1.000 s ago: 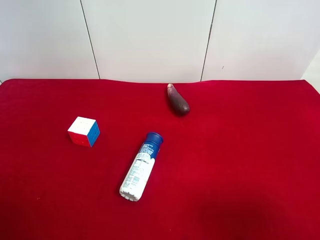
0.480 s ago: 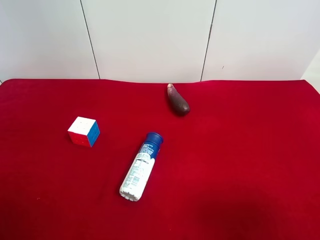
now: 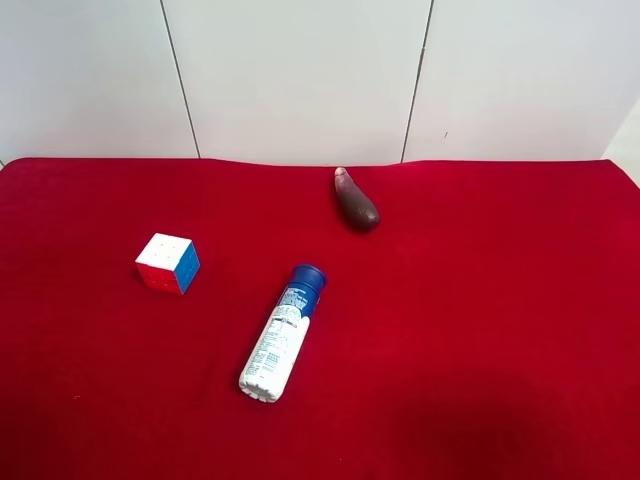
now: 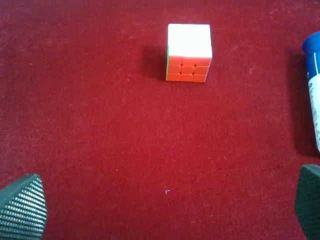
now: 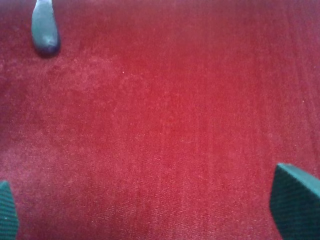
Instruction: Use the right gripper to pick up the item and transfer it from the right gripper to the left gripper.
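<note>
Three items lie on the red cloth [image 3: 480, 300]. A dark purple eggplant [image 3: 355, 201] is at the back. A white bottle with a blue cap [image 3: 282, 333] lies on its side in the middle. A colour cube [image 3: 167, 262] sits toward the exterior high view's left. No arm shows in that view. My right gripper [image 5: 152, 215] is open and empty above bare cloth, with the eggplant [image 5: 45, 30] well away from it. My left gripper [image 4: 165, 210] is open and empty, with the cube [image 4: 189, 52] ahead of it and the bottle [image 4: 313, 85] at the frame's edge.
A white panelled wall [image 3: 300, 70] stands behind the cloth's far edge. A faint shadow falls on the cloth near the front right of the exterior high view.
</note>
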Tool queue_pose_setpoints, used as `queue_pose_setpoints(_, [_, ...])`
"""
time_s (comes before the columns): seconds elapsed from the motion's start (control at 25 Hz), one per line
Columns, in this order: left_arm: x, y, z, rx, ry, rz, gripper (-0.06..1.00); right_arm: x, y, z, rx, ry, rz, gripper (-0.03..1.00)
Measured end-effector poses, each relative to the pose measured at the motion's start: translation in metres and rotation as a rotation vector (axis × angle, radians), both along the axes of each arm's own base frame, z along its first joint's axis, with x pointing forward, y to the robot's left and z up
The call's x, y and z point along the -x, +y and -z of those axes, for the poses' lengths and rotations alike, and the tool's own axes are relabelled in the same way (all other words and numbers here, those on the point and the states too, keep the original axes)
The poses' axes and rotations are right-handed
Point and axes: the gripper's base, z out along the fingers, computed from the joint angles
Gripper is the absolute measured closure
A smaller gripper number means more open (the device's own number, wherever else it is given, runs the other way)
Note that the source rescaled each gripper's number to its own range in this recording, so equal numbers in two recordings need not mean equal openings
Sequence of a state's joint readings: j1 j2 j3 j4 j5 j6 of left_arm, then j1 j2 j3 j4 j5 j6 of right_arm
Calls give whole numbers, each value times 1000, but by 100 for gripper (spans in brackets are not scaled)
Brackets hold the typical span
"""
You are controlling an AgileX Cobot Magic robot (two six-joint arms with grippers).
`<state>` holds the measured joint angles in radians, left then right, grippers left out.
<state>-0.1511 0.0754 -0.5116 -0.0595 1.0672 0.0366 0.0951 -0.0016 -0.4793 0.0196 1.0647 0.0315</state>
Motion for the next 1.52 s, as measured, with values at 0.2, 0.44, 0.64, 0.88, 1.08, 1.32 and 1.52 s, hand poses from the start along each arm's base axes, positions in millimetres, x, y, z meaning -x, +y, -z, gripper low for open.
queue_pose_setpoints(0.2, [0,0,0,-5,-1,3,-5,0,0,0,0,0,0,-3])
queue_pose_setpoints(0.44, [0,-1,0,-12,-3,-36,-5,0,0,0,0,0,0,-3])
queue_pose_setpoints(0.64, [2,-4,0,-22,-28,-93,-5,0,0,0,0,0,0,-3])
queue_pose_setpoints(0.88, [11,-7,0,-30,-90,-129,-5,0,0,0,0,0,0,-3])
queue_pose_setpoints(1.08, [11,-8,0,-35,-92,-114,-5,0,0,0,0,0,0,-3])
queue_pose_setpoints(1.32, [12,-8,0,-34,-92,-109,-5,0,0,0,0,0,0,-3])
queue_pose_setpoints(1.52, [12,-8,0,-34,-92,-109,-6,0,0,0,0,0,0,-3])
